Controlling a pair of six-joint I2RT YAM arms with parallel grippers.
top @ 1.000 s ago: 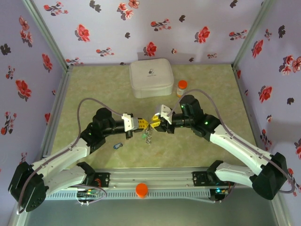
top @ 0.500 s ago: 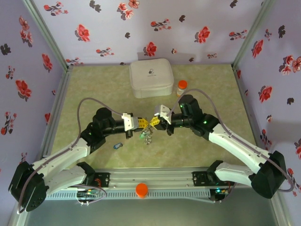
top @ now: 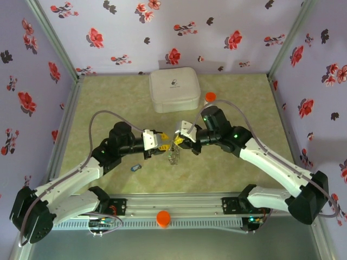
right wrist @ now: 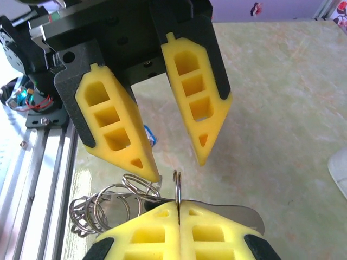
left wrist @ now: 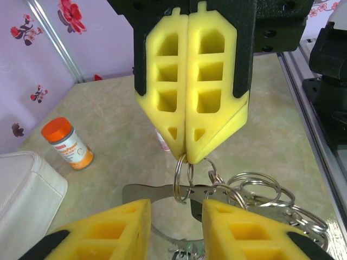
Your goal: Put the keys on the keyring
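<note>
My right gripper (top: 176, 142) (right wrist: 178, 205) (left wrist: 187, 157) is shut on a small split ring (left wrist: 182, 181) of the keyring (top: 173, 156), which hangs above the table's middle. A flat grey metal blade (left wrist: 146, 194) (right wrist: 238, 211) is threaded on that ring. More looped rings (left wrist: 260, 189) (right wrist: 103, 208) dangle beside it, with a bit of green showing below them. My left gripper (top: 162, 143) (left wrist: 176, 206) (right wrist: 178, 168) faces it, open, its fingers on either side of the ring and blade without gripping. A blue-headed key (top: 135, 168) (right wrist: 150, 136) lies on the table under the left arm.
A white square case (top: 174, 89) sits at the back of the table, and a pill bottle with an orange cap (top: 210, 98) (left wrist: 68, 143) stands to its right. Flowered walls close in three sides. A metal rail (top: 173, 208) runs along the near edge.
My left gripper has opened and drawn back a little from the right one. The right gripper has shut on the ring, and the keyring now hangs from it alone.
</note>
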